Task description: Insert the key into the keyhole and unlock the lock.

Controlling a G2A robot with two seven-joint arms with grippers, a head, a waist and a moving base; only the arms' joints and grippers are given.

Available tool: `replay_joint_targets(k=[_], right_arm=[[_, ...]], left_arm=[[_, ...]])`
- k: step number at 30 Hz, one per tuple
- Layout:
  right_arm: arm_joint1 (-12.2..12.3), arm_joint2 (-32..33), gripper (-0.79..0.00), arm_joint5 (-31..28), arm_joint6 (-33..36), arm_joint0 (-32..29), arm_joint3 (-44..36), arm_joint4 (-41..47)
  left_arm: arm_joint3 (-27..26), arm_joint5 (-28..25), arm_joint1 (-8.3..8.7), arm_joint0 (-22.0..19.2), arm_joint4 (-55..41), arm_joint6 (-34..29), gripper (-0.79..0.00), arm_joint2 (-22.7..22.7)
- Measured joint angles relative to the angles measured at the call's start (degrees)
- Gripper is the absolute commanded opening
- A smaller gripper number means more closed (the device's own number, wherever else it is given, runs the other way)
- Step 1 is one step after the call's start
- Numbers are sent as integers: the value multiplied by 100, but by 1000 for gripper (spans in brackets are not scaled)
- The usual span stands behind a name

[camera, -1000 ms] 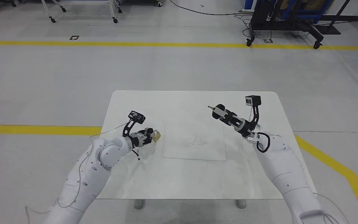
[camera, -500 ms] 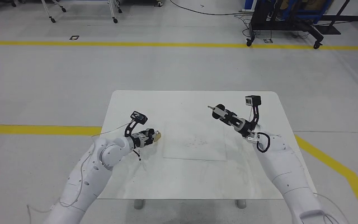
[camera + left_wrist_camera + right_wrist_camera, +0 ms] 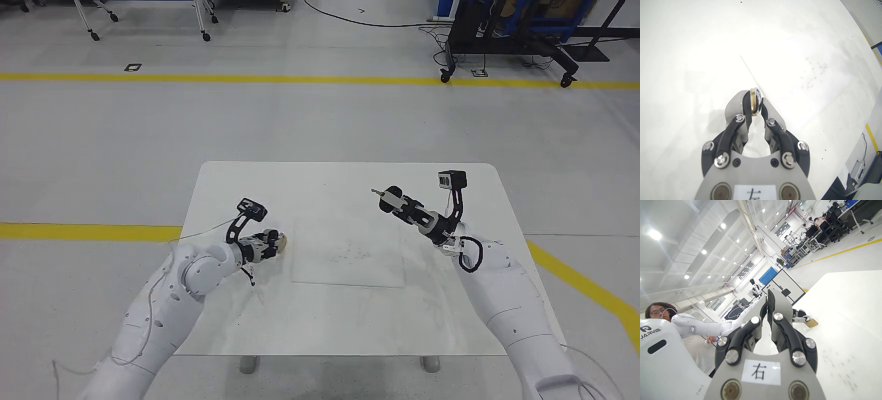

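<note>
At the table's (image 3: 330, 310) nine o'clock, left pincer (image 3: 756, 102) clamps the lock (image 3: 754, 99); right pincer (image 3: 384, 194), two o'clock, pinches the key (image 3: 375, 190), well apart: insertion next needs alignment.

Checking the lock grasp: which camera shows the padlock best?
Right wrist view: the padlock shows side-on, brass body and shackle, in the left hand. Left wrist view sees it close but edge-on between the fingers; top view, a small brass speck.

a white label (image 3: 755, 192) with one black character stood on the left gripper (image 3: 757, 106); a second label (image 3: 761, 372) on the right gripper (image 3: 767, 300).
</note>
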Motion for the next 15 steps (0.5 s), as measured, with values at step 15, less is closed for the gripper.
replay_joint_targets(k=[15], right_arm=[[0,0,-785,0,0,0,0,0]], left_arm=[[90,-218,-29,-7,-1066,229,-785,-294]])
